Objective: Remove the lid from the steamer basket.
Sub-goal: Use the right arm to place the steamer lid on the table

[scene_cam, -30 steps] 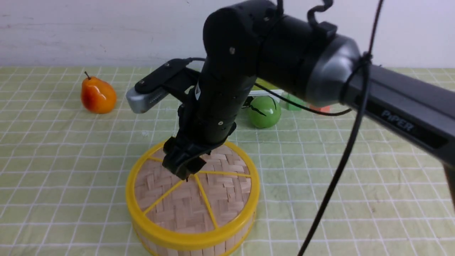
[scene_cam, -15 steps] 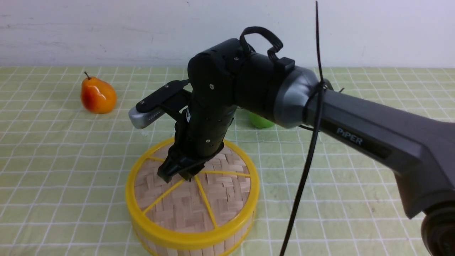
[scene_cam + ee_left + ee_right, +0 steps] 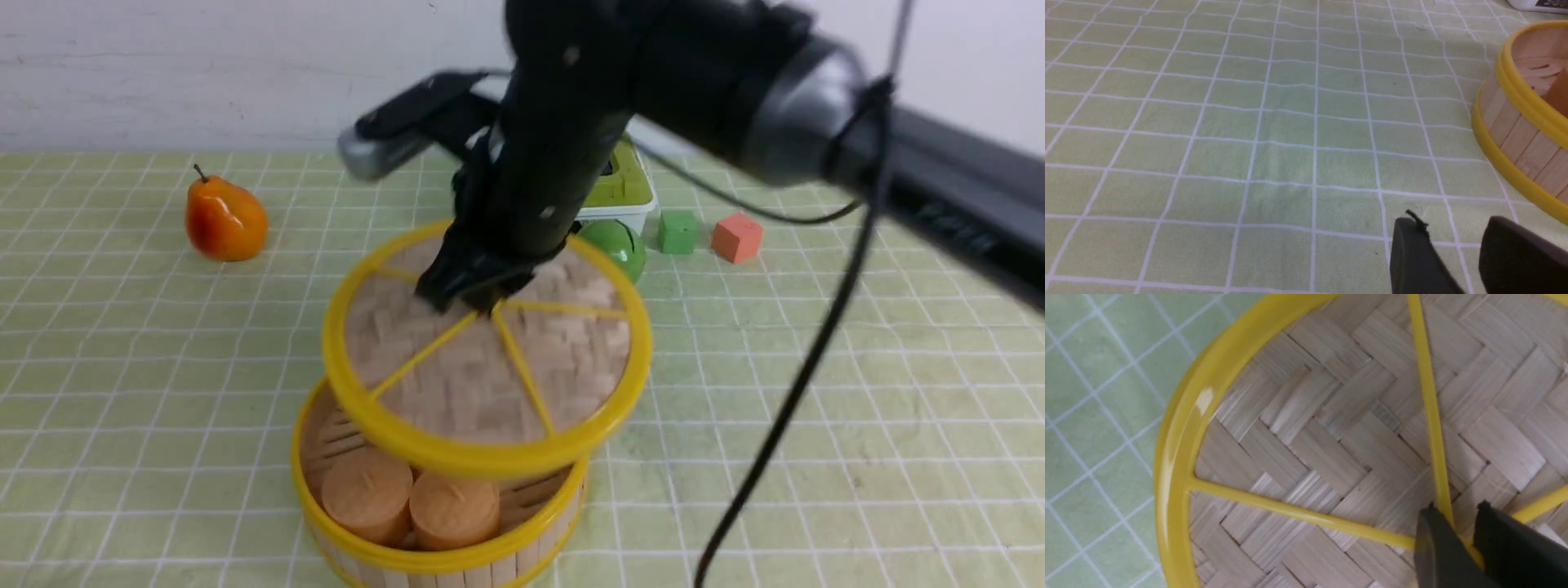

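The lid point(image 3: 490, 359), woven tan bamboo with a yellow rim and yellow spokes, hangs tilted in the air above the steamer basket point(image 3: 457, 563). My right gripper point(image 3: 469, 298) is shut on the lid's centre; in the right wrist view its dark fingers point(image 3: 1437, 547) pinch the yellow hub of the lid point(image 3: 1331, 428). The basket stands open on the cloth with two tan cylinders point(image 3: 408, 502) inside. In the left wrist view the basket point(image 3: 1523, 139) lies to one side of my left gripper point(image 3: 1447, 232), which is open, empty and low over the cloth.
An orange pear point(image 3: 224, 219) sits at the far left. A green ball point(image 3: 616, 245), a white box with a green top point(image 3: 624, 192), a green cube point(image 3: 678, 231) and an orange cube point(image 3: 736, 237) stand behind the basket. A black cable point(image 3: 784, 408) hangs from the right arm.
My right gripper has risen and shifted right and back with the lid in it. The lid has come off the basket, uncovering the two cylinders.
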